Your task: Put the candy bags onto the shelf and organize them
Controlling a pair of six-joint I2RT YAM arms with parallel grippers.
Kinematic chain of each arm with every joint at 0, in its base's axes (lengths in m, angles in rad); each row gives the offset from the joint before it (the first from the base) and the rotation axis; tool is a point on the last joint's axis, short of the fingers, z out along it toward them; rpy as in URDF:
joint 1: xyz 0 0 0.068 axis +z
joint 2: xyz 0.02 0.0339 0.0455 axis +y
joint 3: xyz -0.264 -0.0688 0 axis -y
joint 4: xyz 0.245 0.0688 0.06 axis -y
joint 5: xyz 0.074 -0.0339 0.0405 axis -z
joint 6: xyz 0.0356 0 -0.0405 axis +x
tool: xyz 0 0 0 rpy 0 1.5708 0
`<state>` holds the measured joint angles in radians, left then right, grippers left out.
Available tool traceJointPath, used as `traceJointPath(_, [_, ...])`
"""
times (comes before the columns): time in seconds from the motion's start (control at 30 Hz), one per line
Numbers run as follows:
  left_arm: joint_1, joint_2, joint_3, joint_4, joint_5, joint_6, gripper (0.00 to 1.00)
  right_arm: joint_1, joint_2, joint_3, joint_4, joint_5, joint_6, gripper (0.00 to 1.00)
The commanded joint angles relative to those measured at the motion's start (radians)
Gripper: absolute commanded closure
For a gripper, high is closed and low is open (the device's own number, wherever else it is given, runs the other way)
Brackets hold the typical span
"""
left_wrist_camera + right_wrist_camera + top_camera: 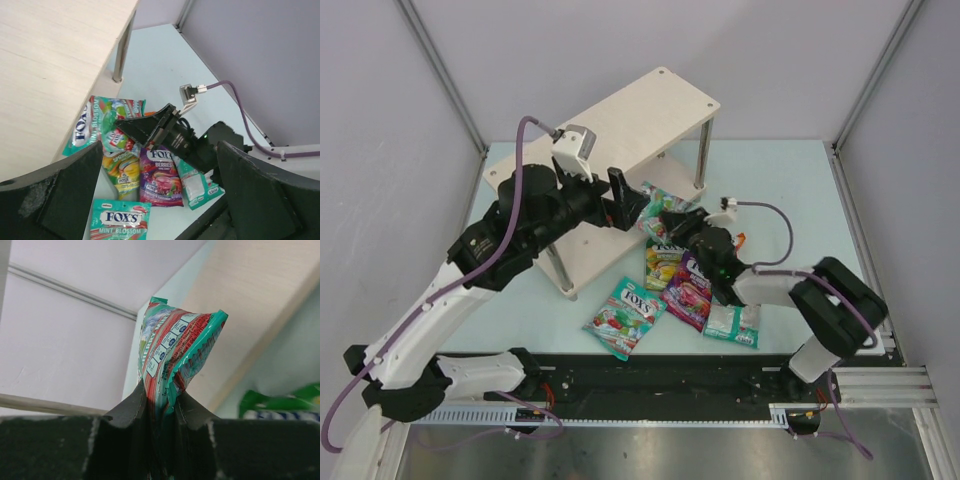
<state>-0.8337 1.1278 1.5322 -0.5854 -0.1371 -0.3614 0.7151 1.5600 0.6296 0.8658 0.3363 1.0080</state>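
The pale wood shelf stands at the back of the table. My right gripper is shut on the edge of a teal candy bag at the right end of the lower board. In the right wrist view that bag sticks up from the gripper toward the shelf. My left gripper hovers open just left of it, holding nothing. On the table lie a teal bag, a green-yellow one, a purple one and a face-down teal one.
In the left wrist view, the shelf board fills the upper left with a metal post at its corner. The right gripper reaches across the loose bags. Grey walls close the sides and a black rail runs along the near edge.
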Motion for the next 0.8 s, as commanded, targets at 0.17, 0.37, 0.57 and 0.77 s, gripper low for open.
traceJointPath(0.17, [-0.004,-0.097,0.011,-0.082,-0.101,0.047,0.00,0.205,0.351,0.297,0.343,0.352,-0.031,1.00])
traceJointPath(0.37, [-0.002,-0.125,0.019,-0.119,-0.114,0.058,0.00,0.303,0.442,0.407,0.340,0.487,-0.075,1.00])
traceJointPath(0.57, [-0.004,-0.155,0.019,-0.142,-0.113,0.050,0.00,0.397,0.456,0.440,0.245,0.632,-0.056,1.00])
traceJointPath(0.77, [-0.004,-0.186,0.022,-0.177,-0.127,0.042,0.00,0.443,0.462,0.453,0.072,0.684,0.117,1.00])
